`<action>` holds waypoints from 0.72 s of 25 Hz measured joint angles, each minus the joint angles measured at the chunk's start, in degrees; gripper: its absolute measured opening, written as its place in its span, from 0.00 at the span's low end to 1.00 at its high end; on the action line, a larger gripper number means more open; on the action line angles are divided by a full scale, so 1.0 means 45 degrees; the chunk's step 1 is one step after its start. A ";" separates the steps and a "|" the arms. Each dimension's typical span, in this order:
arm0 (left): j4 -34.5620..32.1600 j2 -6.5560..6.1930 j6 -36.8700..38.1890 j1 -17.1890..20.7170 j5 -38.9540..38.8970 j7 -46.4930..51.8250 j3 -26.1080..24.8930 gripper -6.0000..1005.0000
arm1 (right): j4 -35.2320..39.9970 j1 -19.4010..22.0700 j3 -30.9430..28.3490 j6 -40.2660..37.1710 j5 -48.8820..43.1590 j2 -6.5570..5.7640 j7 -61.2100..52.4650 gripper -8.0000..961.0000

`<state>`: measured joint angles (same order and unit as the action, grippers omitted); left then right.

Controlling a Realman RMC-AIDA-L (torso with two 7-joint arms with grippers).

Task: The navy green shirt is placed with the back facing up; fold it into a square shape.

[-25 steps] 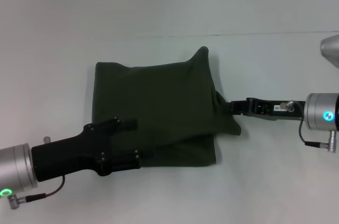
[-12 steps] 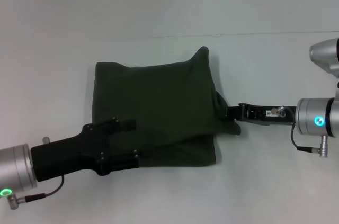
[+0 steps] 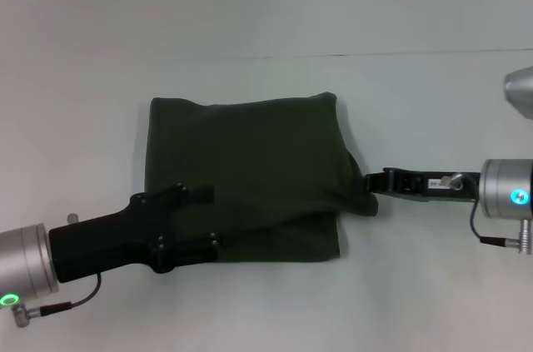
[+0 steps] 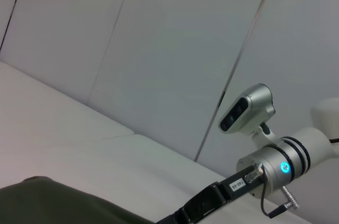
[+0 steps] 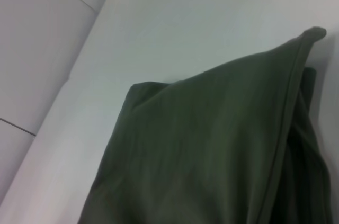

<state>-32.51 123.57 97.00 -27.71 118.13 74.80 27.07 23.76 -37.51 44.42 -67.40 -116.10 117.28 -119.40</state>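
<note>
Most of the folding looks done: the navy green shirt (image 3: 246, 173) lies mid-bench as a compact, roughly square stack of layers, plain side up. What seems left is tidying, since its right edge bulges in a loose lump and the near layer juts past the one above it. The left claw (image 3: 208, 240) hangs open over the near-left corner of the cloth; it pinches no fabric. The right claw (image 3: 376, 182) sits at the bulging right edge, its grip unclear. The white bench (image 3: 266, 27) carries nothing else in view
</note>
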 joint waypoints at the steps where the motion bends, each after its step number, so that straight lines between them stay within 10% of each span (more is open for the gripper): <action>1: -0.0001 0.0000 0.0000 -0.0004 -0.0003 0.0020 -0.0002 0.91 | 0.0060 0.0065 -0.0086 -0.0070 0.0003 -0.0022 0.0004 0.04; 18: 0.0019 0.0056 -0.0152 -0.0169 -0.0084 0.0372 -0.0106 0.91 | 0.0680 0.0646 -0.0682 -0.0879 -0.0097 -0.0405 -0.0013 0.03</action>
<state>-32.43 123.82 96.32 -28.48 117.75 76.47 26.60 26.82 -34.60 41.35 -71.35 -116.54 115.46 -119.46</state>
